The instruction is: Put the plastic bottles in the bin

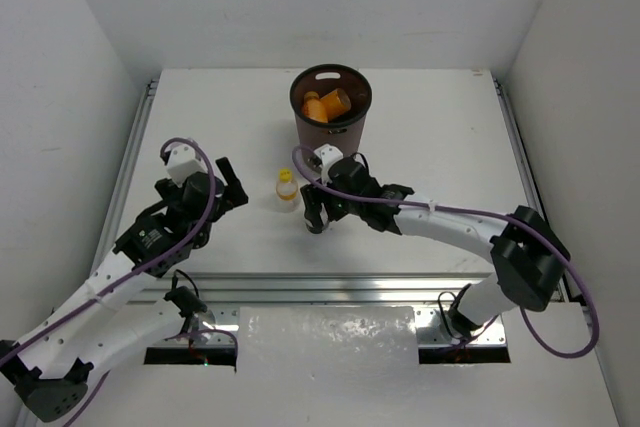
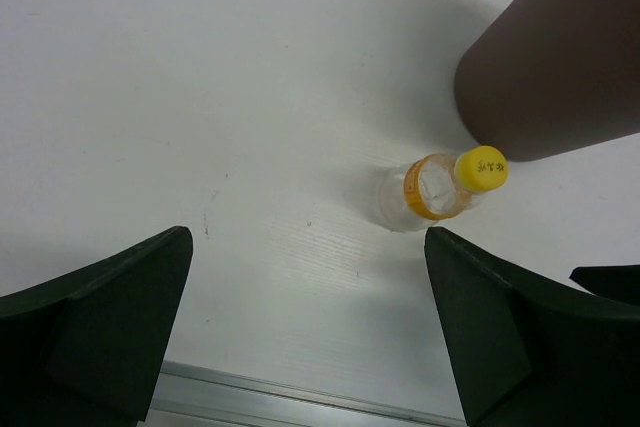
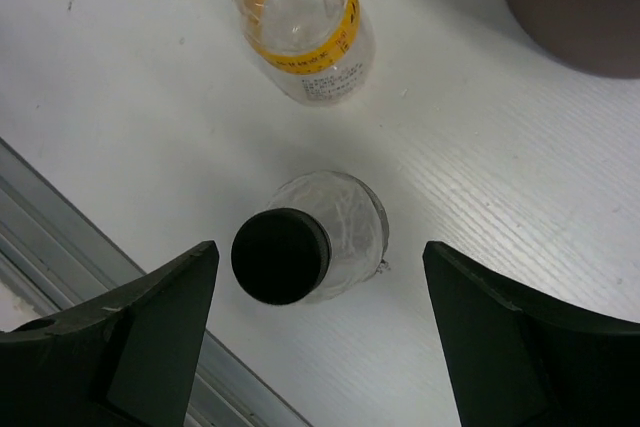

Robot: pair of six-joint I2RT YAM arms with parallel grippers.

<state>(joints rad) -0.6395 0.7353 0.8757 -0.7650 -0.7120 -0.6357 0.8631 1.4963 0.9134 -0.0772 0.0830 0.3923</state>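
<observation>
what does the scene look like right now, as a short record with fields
bin: dark brown bin, upright, far middle of the table
in the bin: orange bottles
on the table: yellow-cap bottle and dark-cap bottle, both clear, upright, close together but apart
right gripper: right gripper open, fingers either side of the dark-cap bottle, not touching it
left gripper: left gripper open, empty, facing the yellow-cap bottle

Glossy clear bottle (image 3: 310,42), matt brown bin (image 1: 336,137)
</observation>
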